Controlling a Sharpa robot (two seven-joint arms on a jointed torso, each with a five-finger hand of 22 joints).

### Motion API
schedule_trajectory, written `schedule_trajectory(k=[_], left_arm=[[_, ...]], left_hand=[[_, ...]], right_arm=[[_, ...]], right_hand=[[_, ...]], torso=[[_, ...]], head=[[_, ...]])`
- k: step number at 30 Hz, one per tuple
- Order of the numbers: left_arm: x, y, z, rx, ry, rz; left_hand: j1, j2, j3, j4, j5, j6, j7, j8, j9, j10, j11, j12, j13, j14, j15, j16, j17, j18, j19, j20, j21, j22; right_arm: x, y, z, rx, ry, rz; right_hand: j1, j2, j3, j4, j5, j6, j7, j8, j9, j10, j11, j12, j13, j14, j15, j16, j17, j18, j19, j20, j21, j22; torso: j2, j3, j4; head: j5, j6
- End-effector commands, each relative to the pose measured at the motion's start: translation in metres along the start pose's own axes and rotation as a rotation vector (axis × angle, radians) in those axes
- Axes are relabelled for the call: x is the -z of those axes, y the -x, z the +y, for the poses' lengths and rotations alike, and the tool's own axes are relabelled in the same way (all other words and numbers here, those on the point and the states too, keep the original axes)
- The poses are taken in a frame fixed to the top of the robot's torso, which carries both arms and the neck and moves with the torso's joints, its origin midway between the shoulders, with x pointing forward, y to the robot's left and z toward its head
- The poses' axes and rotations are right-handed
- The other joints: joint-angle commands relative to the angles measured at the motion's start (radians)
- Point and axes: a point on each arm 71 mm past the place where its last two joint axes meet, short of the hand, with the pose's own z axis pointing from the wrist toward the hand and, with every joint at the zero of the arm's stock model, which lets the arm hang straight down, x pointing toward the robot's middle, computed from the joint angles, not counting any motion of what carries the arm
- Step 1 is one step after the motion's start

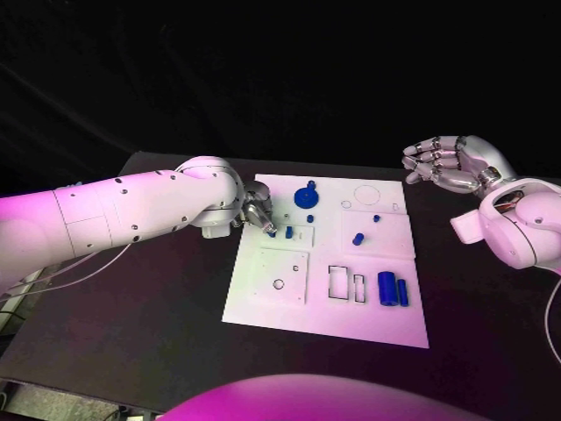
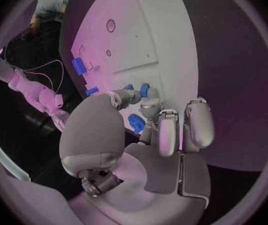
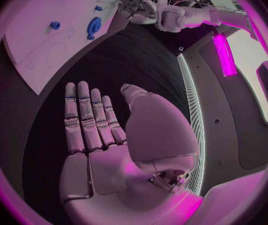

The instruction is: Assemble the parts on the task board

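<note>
1. In the head view we see the task board (image 1: 300, 298) lying in the middle of the black table (image 1: 129, 324). Our left hand (image 1: 258, 210) reaches over the board's left edge, fingertips down at a small blue part (image 1: 273, 233) beside a second short blue peg (image 1: 288, 232). We judge the hand is working that part into its seat. A round blue knob (image 1: 308, 194) stands near the board's far edge, small blue pegs (image 1: 359, 238) sit mid-board, and two blue cylinders (image 1: 394, 288) lie side by side near the right edge, probably waiting their turn. Our right hand (image 1: 448, 163) hovers off the board's far right corner, fingers curled loosely apart and holding nothing, kept out of the way.

2. In the left wrist view the left hand's fingers (image 2: 148, 107) reach down to the board, closing around the blue parts (image 2: 136, 122) there. Whether they truly pinch a part or only press against it, we cannot tell.

3. In the right wrist view our right hand (image 3: 99, 135) is held part open above the dark table, empty, with the board and its blue knob (image 3: 94, 24) well apart from it.
</note>
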Motion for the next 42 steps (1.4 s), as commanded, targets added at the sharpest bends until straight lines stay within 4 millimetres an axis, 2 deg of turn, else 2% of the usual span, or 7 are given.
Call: schedule_trajectory(k=[1, 14, 32, 42], left_arm=[[-0.0007, -0.0027, -0.0025, 0.007, -0.010, 0.024], [-0.0027, -0.0031, -0.0043, 0.022, -0.010, 0.037], [-0.0072, 0.0000, -0.0015, 0.038, 0.014, 0.021], [-0.0082, 0.0006, 0.0011, 0.037, 0.027, 0.025]], left_hand=[[-0.014, -0.004, 0.160, -0.168, -0.002, 0.025, -0.027, 0.005, 0.049, 0.004, -0.003, -0.009, -0.008, 0.085, -0.007, 0.005, 0.195, -0.008, 0.007, 0.001, 0.003, 0.000], [-0.032, 0.006, 0.105, -0.150, -0.014, 0.021, -0.035, 0.001, 0.075, 0.011, -0.009, -0.017, -0.019, 0.086, -0.012, 0.007, 0.200, -0.009, 0.009, -0.003, 0.002, 0.005], [-0.075, 0.017, -0.033, -0.067, -0.026, 0.042, -0.046, -0.031, 0.105, 0.014, -0.016, -0.009, -0.009, 0.087, -0.018, 0.009, 0.204, -0.012, 0.017, -0.009, 0.002, 0.015], [-0.087, 0.011, -0.112, -0.021, -0.027, 0.055, -0.046, -0.049, 0.116, 0.012, -0.017, -0.006, -0.006, 0.088, -0.018, 0.010, 0.206, -0.012, 0.019, -0.010, 0.002, 0.019]], right_arm=[[0.0000, -0.0001, 0.0005, -0.001, 0.008, -0.002], [0.0003, 0.0002, -0.0001, -0.002, 0.006, -0.003], [0.0011, 0.0003, -0.0003, 0.000, 0.007, 0.000], [0.0013, 0.0003, -0.0003, 0.001, 0.007, 0.002]], right_hand=[[0.004, -0.001, 0.002, 0.001, 0.004, 0.009, 0.084, -0.003, -0.001, 0.003, 0.004, -0.007, -0.001, 0.006, -0.001, -0.007, -0.001, 0.010, -0.003, 0.004, -0.005, -0.001], [0.004, -0.001, 0.002, 0.001, 0.004, 0.009, 0.084, -0.003, -0.001, 0.003, 0.004, -0.007, -0.001, 0.006, -0.001, -0.007, -0.001, 0.010, -0.003, 0.004, -0.005, -0.001], [0.004, -0.001, 0.002, 0.000, 0.005, 0.009, 0.085, -0.005, -0.002, 0.003, 0.004, -0.008, -0.003, 0.006, 0.000, -0.011, -0.003, 0.010, -0.004, 0.005, -0.008, -0.004], [0.003, -0.001, 0.002, 0.000, 0.006, 0.009, 0.086, -0.006, -0.003, 0.002, 0.005, -0.010, -0.004, 0.005, 0.001, -0.014, -0.005, 0.010, -0.005, 0.006, -0.010, -0.006]], torso=[[0.000, 0.0004, 0.0003], [0.001, 0.0003, -0.0002], [0.000, -0.0003, -0.0005], [0.000, -0.0003, 0.0002]], head=[[0.000, -0.001], [-0.001, -0.003], [-0.002, -0.007], [-0.003, -0.006]])
